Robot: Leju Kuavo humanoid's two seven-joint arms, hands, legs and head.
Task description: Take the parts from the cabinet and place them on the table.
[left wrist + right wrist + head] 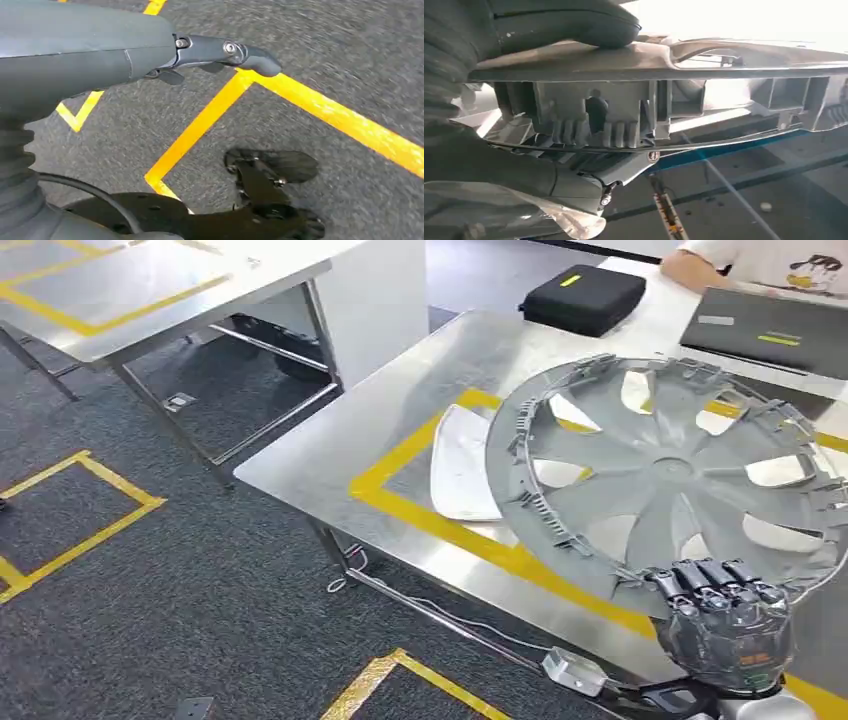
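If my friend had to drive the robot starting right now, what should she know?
Right hand: grips the near rim of the grey wheel cover, thumb on one face, fingers on the other.
Left hand: holds nothing and hangs over the carpet.
The wheel cover is over the steel table, above the yellow tape. Whether it rests on the table is unclear.
A white part already lies on the table, partly under the cover.
Left: set the cover down and let go. The cabinet is out of sight, so remaining parts are unknown.
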